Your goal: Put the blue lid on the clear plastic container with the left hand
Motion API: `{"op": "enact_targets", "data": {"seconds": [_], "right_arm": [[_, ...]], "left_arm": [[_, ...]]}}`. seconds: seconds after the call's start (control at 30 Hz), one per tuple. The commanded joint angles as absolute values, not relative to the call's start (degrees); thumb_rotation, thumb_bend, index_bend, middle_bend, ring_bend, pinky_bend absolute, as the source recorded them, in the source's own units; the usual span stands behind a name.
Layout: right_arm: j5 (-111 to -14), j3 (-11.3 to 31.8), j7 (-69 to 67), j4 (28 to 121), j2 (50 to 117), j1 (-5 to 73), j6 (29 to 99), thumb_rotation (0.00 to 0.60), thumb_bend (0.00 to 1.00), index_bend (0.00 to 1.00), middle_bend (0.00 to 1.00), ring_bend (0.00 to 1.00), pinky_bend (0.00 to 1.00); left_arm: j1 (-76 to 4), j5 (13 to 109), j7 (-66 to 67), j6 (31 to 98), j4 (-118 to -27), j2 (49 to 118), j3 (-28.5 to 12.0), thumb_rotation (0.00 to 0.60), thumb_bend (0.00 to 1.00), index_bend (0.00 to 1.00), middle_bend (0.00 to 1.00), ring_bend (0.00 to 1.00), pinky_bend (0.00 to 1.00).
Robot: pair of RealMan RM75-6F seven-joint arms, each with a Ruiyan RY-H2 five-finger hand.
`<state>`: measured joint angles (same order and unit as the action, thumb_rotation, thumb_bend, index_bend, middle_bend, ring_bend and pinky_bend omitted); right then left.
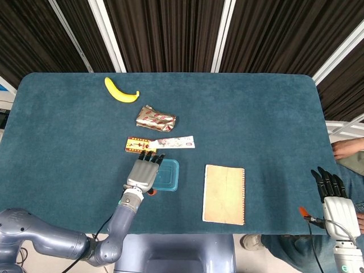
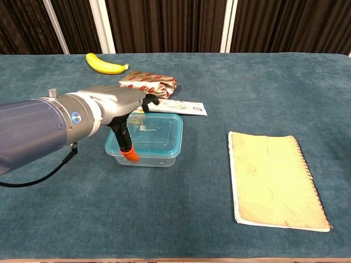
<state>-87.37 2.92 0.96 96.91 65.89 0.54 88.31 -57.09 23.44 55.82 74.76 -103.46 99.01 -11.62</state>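
**Left hand on the lidded container, right hand idle at table edge**

Left hand (image 1: 142, 175) lies palm-down over the left side of the clear plastic container (image 2: 147, 154). Fingers (image 1: 151, 157) are fairly straight and close together, reaching over the far left edge of the blue lid (image 2: 156, 131); the orange-tipped thumb (image 2: 130, 154) points down against the container's front left wall. Cannot tell whether it's actually gripping or just resting there: the contact is hidden under the palm. The lid sits on top of the container; whether it's fully seated is unclear, since the left edge is covered.

Right hand (image 1: 333, 190) shows in the head view only, off the table's near right corner, fingers extended and slightly apart, holding nothing. Its wrist is cut off by the frame.

Around:
- thin printed packet (image 1: 160, 143) just beyond the left fingertips
- foil snack bag (image 2: 148, 84) behind that
- banana (image 1: 120, 91) far left
- tan notebook (image 2: 274, 177) well right of the container
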Motion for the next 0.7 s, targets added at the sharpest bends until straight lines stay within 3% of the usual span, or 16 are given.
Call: {"op": "enact_targets", "data": {"seconds": [0.03,0.4,0.7], "right_arm": [[-87.36,2.92,0.97,96.91,65.89,0.54,88.31,0.6,0.27,0.02,0.0,0.0,0.0],[-87.21,2.97,0.93,97.02,65.86,0.54,88.24,0.6,0.27,0.02,0.0,0.0,0.0],[-87.21,2.98,0.91,97.01,65.88,0.54,88.25,0.6,0.27,0.02,0.0,0.0,0.0]], "left_arm": [[-56.98,23.56,55.71,74.7,-103.47,98.86,-11.51,0.6,0.12,0.05,0.22,0.0,0.0],[-56.82,23.81,55.57,74.17,-103.02,98.84,-11.1,0.6,0.12,0.05,0.21,0.0,0.0],[-56.83,24.43,55.94,74.54,-103.14,98.75,-10.91,0.6,0.11,0.04,0.11,0.0,0.0]]}}
